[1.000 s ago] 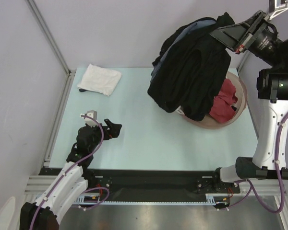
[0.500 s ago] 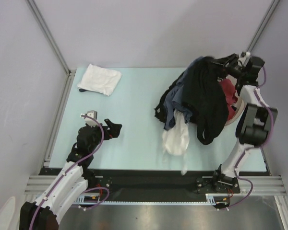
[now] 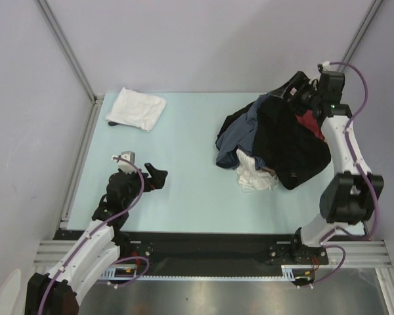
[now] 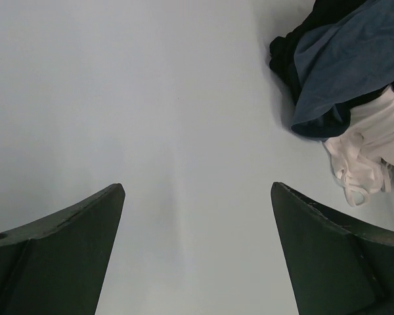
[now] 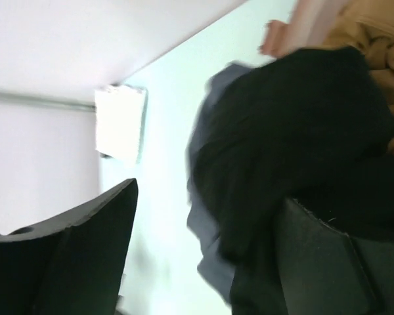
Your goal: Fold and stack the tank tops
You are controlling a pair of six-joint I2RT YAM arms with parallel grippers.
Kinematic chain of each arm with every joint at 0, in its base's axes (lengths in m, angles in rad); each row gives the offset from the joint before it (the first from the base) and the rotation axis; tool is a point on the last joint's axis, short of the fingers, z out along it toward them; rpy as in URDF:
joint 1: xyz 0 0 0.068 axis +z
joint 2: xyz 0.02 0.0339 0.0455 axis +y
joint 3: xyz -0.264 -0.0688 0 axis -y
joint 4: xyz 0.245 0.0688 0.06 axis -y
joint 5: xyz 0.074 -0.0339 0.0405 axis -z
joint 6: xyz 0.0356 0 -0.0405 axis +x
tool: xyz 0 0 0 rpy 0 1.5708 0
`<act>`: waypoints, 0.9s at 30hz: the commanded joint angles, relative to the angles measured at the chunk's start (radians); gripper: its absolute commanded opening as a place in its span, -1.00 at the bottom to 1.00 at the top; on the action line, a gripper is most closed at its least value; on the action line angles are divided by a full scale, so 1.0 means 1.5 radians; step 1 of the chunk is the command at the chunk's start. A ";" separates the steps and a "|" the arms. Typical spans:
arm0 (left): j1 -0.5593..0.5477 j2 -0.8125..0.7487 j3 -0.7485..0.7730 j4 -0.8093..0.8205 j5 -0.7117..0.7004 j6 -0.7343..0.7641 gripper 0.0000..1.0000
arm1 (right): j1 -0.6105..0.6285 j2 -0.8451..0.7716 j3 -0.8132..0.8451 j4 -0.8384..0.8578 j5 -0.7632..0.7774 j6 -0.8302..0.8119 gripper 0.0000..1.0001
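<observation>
A: Where are the tank tops?

B: From above, the slate-blue top (image 3: 238, 134) and a crumpled white top (image 3: 253, 176) lie against the left edge of the black clothes heap (image 3: 292, 147), on the right half of the surface (image 3: 184, 131).

A: And the jaws?

B: The left jaws are released and empty, well apart from the heap. The right jaws are spread wide over the heap. Only the right wrist view shows mustard cloth (image 5: 374, 39).

Left arm (image 3: 95, 246), right arm (image 3: 345, 141): white shells, black joints, purple cable (image 3: 140, 187) looped along each. Claw fingers (image 4: 65, 249) black, matte, wedge-shaped.
</observation>
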 commanded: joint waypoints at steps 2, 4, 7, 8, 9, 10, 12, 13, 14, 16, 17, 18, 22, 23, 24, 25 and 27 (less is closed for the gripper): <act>-0.010 0.010 0.030 0.030 -0.003 0.012 1.00 | 0.093 -0.109 -0.059 -0.146 0.234 -0.193 0.71; -0.013 0.013 0.031 0.032 -0.002 0.012 1.00 | 0.128 -0.117 -0.077 -0.169 0.318 -0.213 0.93; -0.017 0.015 0.031 0.032 -0.003 0.013 1.00 | 0.178 -0.129 -0.113 -0.177 0.416 -0.227 0.99; -0.018 0.014 0.032 0.031 -0.004 0.012 1.00 | 0.195 -0.130 -0.125 -0.174 0.433 -0.228 1.00; -0.018 0.013 0.032 0.031 -0.006 0.013 0.99 | 0.201 -0.129 -0.129 -0.176 0.454 -0.231 0.99; -0.019 0.012 0.032 0.030 -0.006 0.013 1.00 | 0.209 -0.129 -0.130 -0.177 0.462 -0.243 1.00; -0.019 0.010 0.032 0.029 -0.009 0.014 1.00 | 0.248 -0.126 -0.134 -0.181 0.493 -0.256 1.00; -0.020 0.011 0.032 0.028 -0.009 0.014 0.99 | 0.265 -0.124 -0.134 -0.185 0.510 -0.266 0.99; -0.020 0.010 0.033 0.028 -0.011 0.014 1.00 | 0.284 -0.124 -0.136 -0.184 0.528 -0.268 1.00; -0.021 0.010 0.033 0.028 -0.010 0.013 0.99 | 0.325 -0.117 -0.141 -0.175 0.548 -0.271 0.94; -0.022 0.012 0.033 0.029 -0.010 0.014 1.00 | 0.332 -0.113 -0.143 -0.163 0.538 -0.270 0.92; -0.022 0.011 0.033 0.028 -0.010 0.014 0.99 | 0.335 -0.108 -0.145 -0.156 0.519 -0.268 0.91; -0.025 0.010 0.033 0.026 -0.015 0.016 0.99 | 0.363 -0.069 -0.141 -0.131 0.519 -0.262 0.93; -0.025 0.010 0.033 0.026 -0.016 0.017 0.99 | 0.362 -0.059 -0.138 -0.129 0.512 -0.261 0.94; -0.025 0.009 0.033 0.026 -0.016 0.016 1.00 | 0.363 -0.049 -0.134 -0.130 0.517 -0.257 0.93; -0.026 0.010 0.034 0.026 -0.017 0.017 0.99 | 0.362 -0.038 -0.118 -0.141 0.523 -0.254 0.87; -0.026 0.011 0.034 0.025 -0.018 0.018 0.99 | 0.361 -0.006 -0.101 -0.154 0.554 -0.246 0.64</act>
